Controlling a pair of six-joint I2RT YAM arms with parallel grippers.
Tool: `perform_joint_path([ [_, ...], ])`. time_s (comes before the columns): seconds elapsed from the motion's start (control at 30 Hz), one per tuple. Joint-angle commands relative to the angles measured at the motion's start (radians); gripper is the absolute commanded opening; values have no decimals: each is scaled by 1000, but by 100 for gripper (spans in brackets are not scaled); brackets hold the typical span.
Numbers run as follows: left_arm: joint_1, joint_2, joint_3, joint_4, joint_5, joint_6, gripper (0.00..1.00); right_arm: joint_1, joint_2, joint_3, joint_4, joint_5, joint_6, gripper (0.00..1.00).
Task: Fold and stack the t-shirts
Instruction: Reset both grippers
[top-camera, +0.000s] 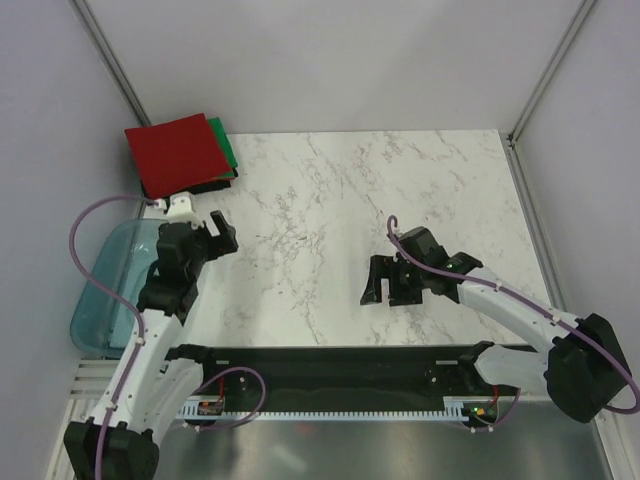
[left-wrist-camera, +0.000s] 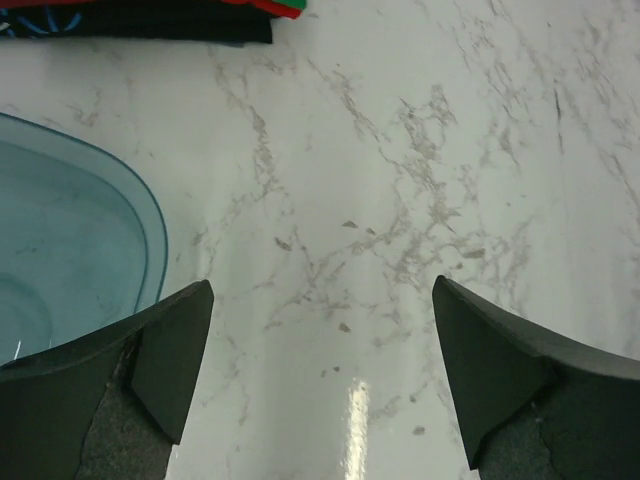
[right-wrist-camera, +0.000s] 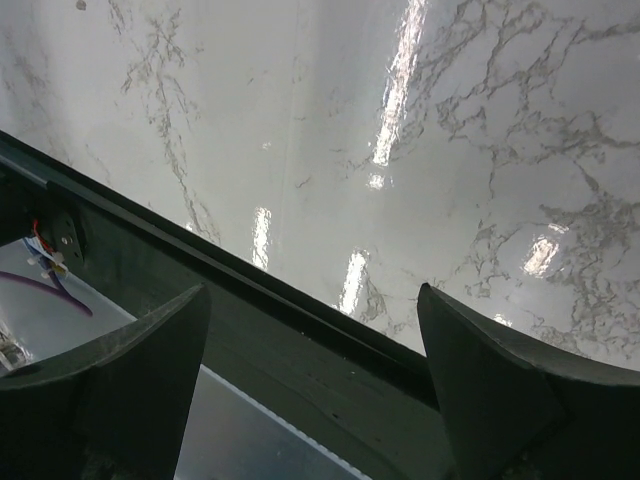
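Note:
A stack of folded t-shirts (top-camera: 180, 152) lies at the table's far left corner, a red shirt on top, a green one (top-camera: 226, 150) and a black one peeking out beneath. Its black and red edge shows at the top of the left wrist view (left-wrist-camera: 150, 18). My left gripper (top-camera: 222, 236) is open and empty, hovering over the marble just below the stack. My right gripper (top-camera: 390, 285) is open and empty over the near middle of the table, pointing toward the front edge.
A translucent teal tub (top-camera: 105, 290) sits on the table at its left edge beside the left arm; its rim shows in the left wrist view (left-wrist-camera: 90, 230). A black rail (top-camera: 330, 360) runs along the near edge, seen in the right wrist view (right-wrist-camera: 300, 330). Walls enclose the table.

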Motion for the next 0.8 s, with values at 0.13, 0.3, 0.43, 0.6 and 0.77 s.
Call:
perform_joint_path([
  [0.13,0,-219,-439,502,-96,180,100,30,-104,-47,99,46,85,92],
  [0.3,0,-75,-481,679,-117,197,100,39,-170,-59,147,71,105,93],
  [0.43,5,169,-458,801,-138,194,100,42,-222,-97,196,71,126,94],
  [0.6,8,457,-408,1016,-199,262,99,48,-282,-137,231,66,138,95],
  [0.77,28,597,-510,1404,20,314,100,51,-388,-174,230,154,138,98],
])
